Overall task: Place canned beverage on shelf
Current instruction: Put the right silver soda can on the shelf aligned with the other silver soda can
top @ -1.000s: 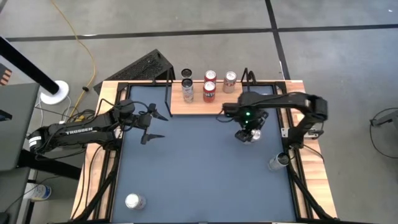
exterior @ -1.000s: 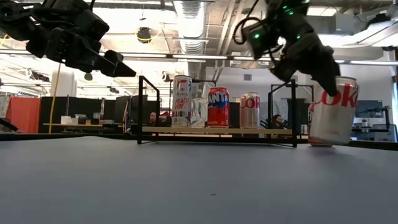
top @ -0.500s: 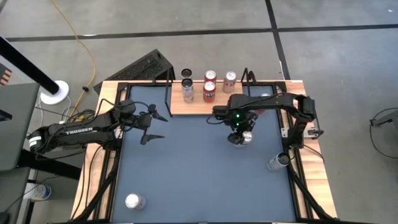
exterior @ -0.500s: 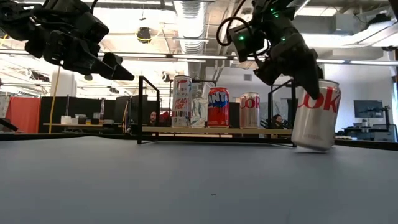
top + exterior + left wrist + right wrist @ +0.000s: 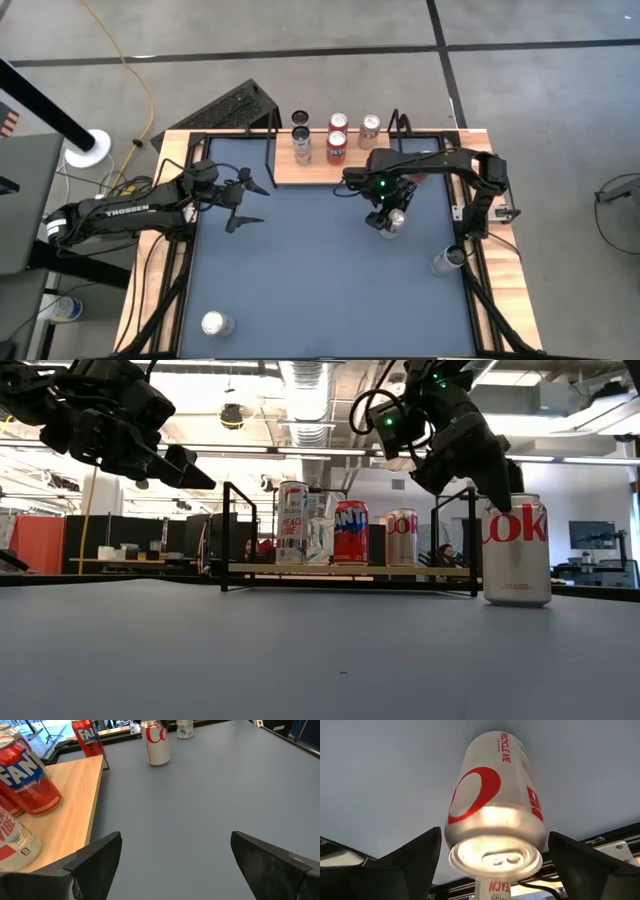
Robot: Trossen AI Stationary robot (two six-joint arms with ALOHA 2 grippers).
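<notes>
Right claw [image 5: 495, 485] hangs spread, fingers clear of the Coke can [image 5: 516, 550] upright on the worktop [image 5: 320, 270], near the shelf [image 5: 340, 168]. Best regrip mid-can, squarely. Left claw [image 5: 250, 200] waits spread, far left.

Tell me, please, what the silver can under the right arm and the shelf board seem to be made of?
The silver can looks like thin aluminium: a bright, glossy printed wall and a shiny bare-metal top with a pull tab, seen in the right wrist view. It stands upright on the tabletop. The shelf board looks like light wood, matte with a pale grain; whether solid or veneer I cannot tell. Its frame seems thin black metal.
</notes>
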